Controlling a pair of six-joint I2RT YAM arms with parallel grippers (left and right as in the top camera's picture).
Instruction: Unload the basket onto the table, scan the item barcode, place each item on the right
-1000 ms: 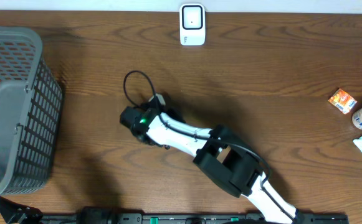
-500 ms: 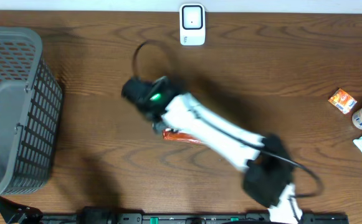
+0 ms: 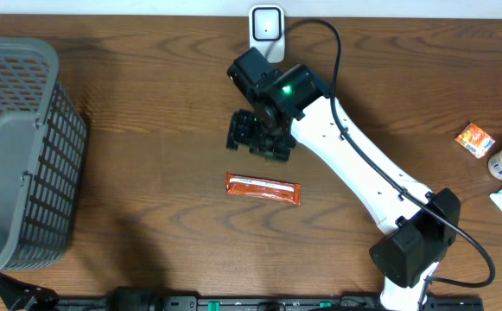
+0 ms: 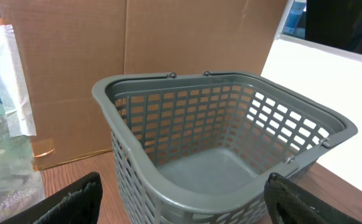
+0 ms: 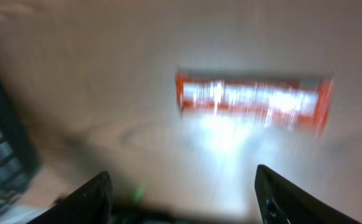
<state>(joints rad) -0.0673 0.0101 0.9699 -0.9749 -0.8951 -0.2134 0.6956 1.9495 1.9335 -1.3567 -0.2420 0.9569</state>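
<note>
Basket (image 3: pixel 60 147), grey floor bare; snack bar (image 3: pixel 263 187) outside

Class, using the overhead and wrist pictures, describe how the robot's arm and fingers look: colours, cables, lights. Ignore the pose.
The right arm has white link covers with black joint housings. A black cable loops along it, and a green light glows near the wrist. The right gripper is black. The left fingers are matte black too.

A dark brown wood-grain surface (image 3: pixel 130 173) filled the overhead view, with a pale strip (image 3: pixel 406 7) along its far edge. In the left wrist view, creased brown cardboard sheets (image 4: pixel 168 37) stood upright, crinkled clear plastic (image 4: pixel 6 81) at their left.
</note>
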